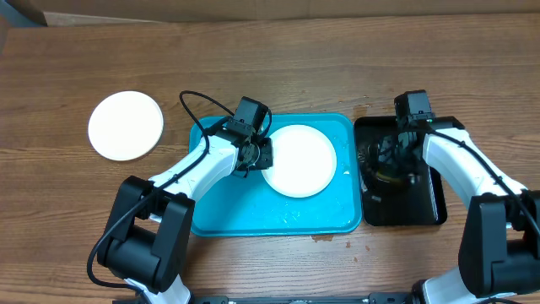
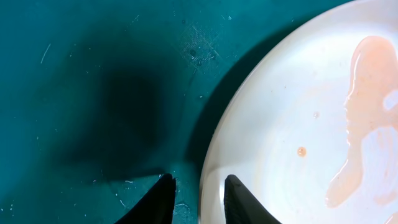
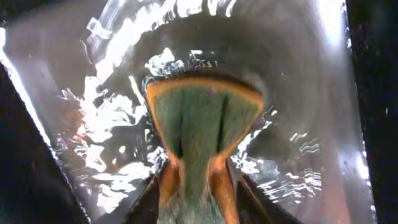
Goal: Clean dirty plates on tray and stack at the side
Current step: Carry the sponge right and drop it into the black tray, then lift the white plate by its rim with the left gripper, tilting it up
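A white plate [image 1: 299,160] lies on the turquoise tray [image 1: 219,219]. In the left wrist view it [image 2: 298,124] carries a reddish sauce smear [image 2: 367,112] on the tray [image 2: 93,93]. My left gripper [image 1: 257,156] is at the plate's left rim; its fingers [image 2: 199,193] straddle the rim and are open. A second white plate [image 1: 126,125] lies on the table at the far left. The yellow-green rimmed plate is out of view. My right gripper [image 1: 396,160] is opening around a green and orange sponge [image 3: 205,118], its fingers [image 3: 199,199] on either side of it.
A narrow black tray [image 1: 430,211] stands right of the turquoise tray. The black tray is wet and shiny, and the sponge is on it. Small drops lie on the table below the turquoise tray.
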Robot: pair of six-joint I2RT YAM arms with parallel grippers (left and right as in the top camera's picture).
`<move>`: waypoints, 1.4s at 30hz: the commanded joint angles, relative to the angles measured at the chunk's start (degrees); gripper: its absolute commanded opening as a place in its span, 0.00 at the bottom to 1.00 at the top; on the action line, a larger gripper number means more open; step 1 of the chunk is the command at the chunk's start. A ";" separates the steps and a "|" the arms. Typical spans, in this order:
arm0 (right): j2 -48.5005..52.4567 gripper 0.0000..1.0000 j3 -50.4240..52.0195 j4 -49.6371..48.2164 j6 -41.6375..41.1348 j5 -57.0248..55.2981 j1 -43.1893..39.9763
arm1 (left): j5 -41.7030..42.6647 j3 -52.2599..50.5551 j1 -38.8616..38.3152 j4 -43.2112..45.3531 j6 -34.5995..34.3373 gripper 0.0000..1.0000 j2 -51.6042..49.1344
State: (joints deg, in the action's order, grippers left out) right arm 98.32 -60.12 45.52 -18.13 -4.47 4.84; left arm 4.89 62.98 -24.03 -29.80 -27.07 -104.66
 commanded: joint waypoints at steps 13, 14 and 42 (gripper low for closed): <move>-0.09 1.00 -18.58 14.10 0.37 8.68 -14.27 | 1.16 -0.63 -0.02 -1.92 -1.70 0.26 0.90; -0.09 1.00 -18.58 14.25 0.39 8.68 -14.36 | 1.16 -0.63 -0.07 -2.16 -1.70 0.27 0.90; -0.09 1.00 -18.58 12.70 -0.04 10.14 -14.29 | -4.26 16.55 0.00 -17.84 -0.02 0.04 1.27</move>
State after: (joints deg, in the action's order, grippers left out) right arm 98.76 -78.59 58.46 -17.98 5.56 -9.61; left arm 4.40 73.84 -24.03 -45.41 -29.39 -104.66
